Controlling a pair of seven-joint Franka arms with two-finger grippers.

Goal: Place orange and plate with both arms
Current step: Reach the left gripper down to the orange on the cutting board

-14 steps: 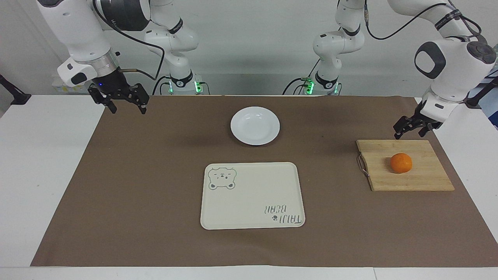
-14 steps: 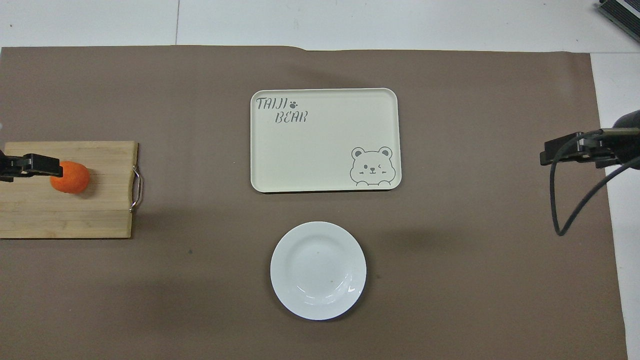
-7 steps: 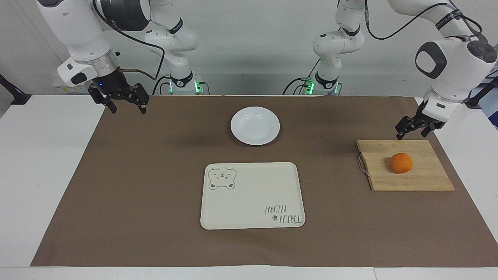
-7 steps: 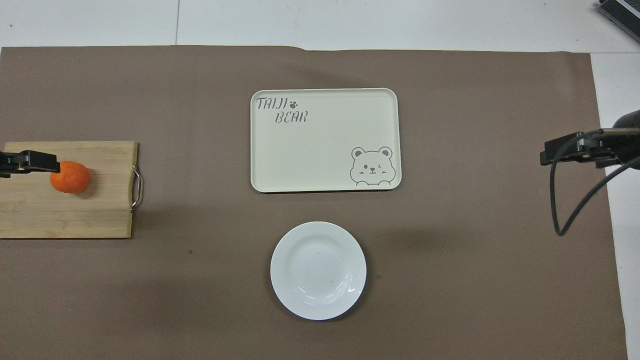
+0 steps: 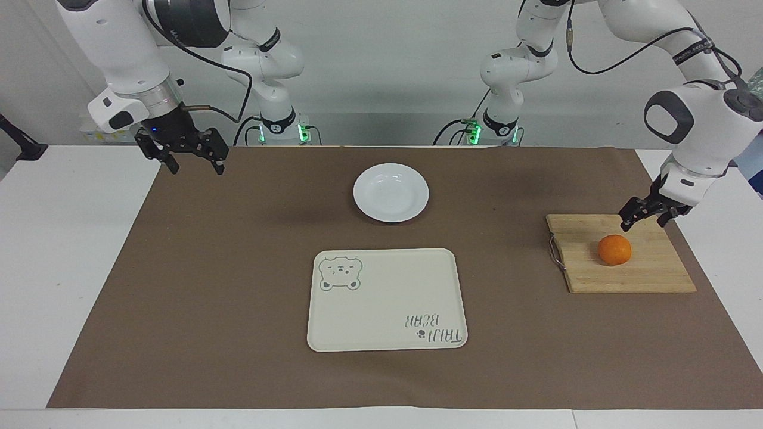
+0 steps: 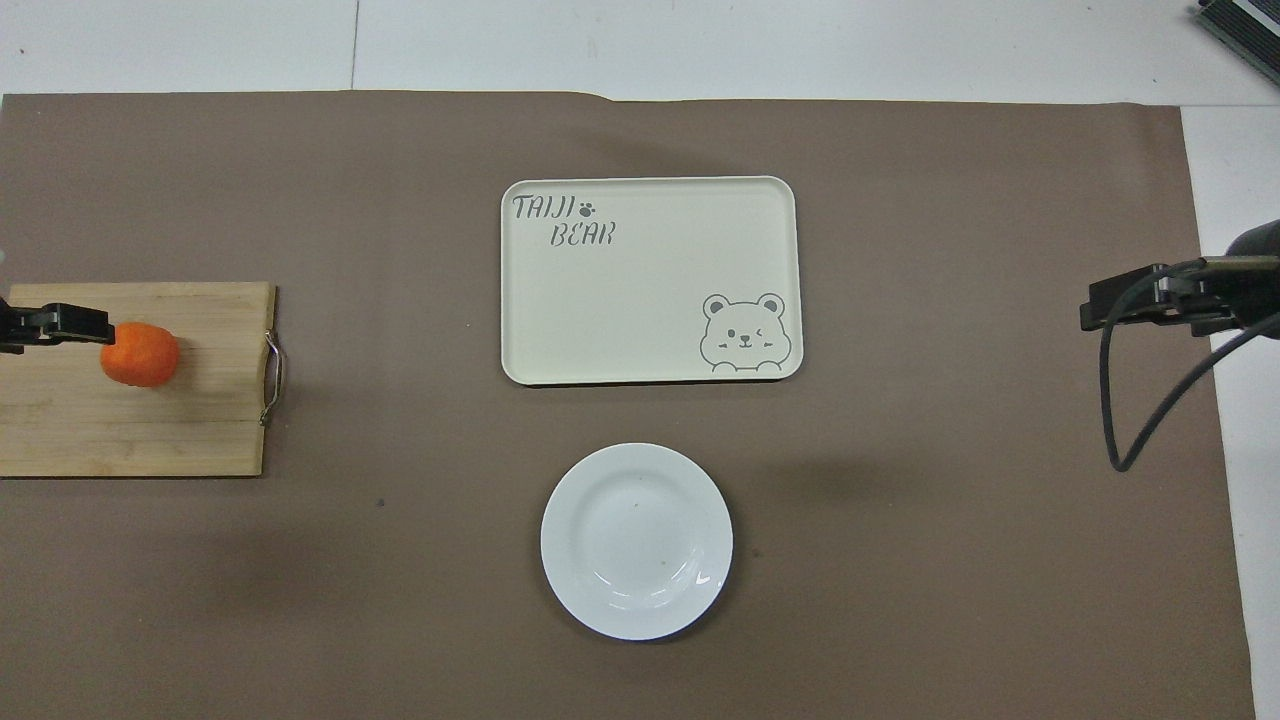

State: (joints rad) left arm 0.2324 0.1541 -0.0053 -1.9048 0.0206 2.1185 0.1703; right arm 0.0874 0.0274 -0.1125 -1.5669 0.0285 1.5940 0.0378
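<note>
Right now the orange (image 5: 614, 249) sits on a wooden board (image 5: 650, 274) at the left arm's end of the surface, the left gripper (image 5: 646, 216) spread and empty above the board's outer end. Being round, the orange could roll off if nudged off-centre. The plate (image 5: 390, 192) lies untouched mid-surface, nearer the robots than the tray (image 5: 387, 300), with bare mat all around. The right gripper (image 5: 189, 156) waits spread over the mat's side edge.

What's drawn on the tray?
A grey bear face and lettering on the cream tray; clearest in the overhead view.
</note>
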